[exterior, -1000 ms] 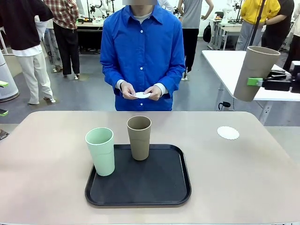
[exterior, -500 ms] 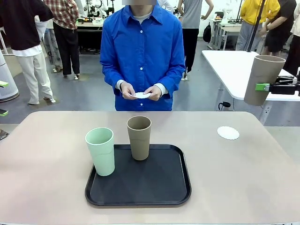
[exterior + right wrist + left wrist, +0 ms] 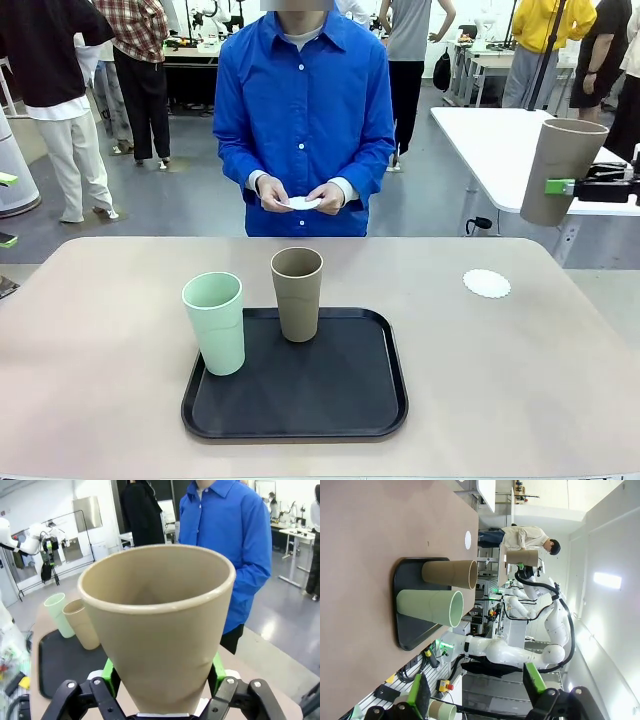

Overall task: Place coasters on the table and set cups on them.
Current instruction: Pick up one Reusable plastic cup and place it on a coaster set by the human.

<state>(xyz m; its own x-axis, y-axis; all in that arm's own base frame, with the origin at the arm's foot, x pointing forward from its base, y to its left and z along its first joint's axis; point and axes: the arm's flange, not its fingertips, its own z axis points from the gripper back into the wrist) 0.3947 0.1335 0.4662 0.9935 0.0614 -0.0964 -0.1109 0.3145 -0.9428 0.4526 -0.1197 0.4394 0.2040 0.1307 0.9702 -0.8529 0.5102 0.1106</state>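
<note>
My right gripper point(image 3: 575, 186) is shut on a taupe cup point(image 3: 563, 170), holding it upright in the air beyond the table's far right corner. In the right wrist view that cup point(image 3: 160, 630) sits between the green pads of my right gripper point(image 3: 162, 682). One lacy white coaster point(image 3: 486, 283) lies on the beige table point(image 3: 100, 330) at the right, below and left of the held cup. A mint cup point(image 3: 214, 322) and a second taupe cup point(image 3: 297, 293) stand on the black tray point(image 3: 330, 400). My left gripper point(image 3: 477, 695) is open, off the table.
A person in a blue shirt stands at the far edge, holding a white coaster point(image 3: 300, 203) in both hands. A white table point(image 3: 490, 140) stands behind the held cup. The left wrist view shows the tray point(image 3: 410, 630) with both cups from the side.
The right gripper has carried the taupe cup a little to the right and set it more upright, and is moving now. Cups on the tray and the coaster have not moved.
</note>
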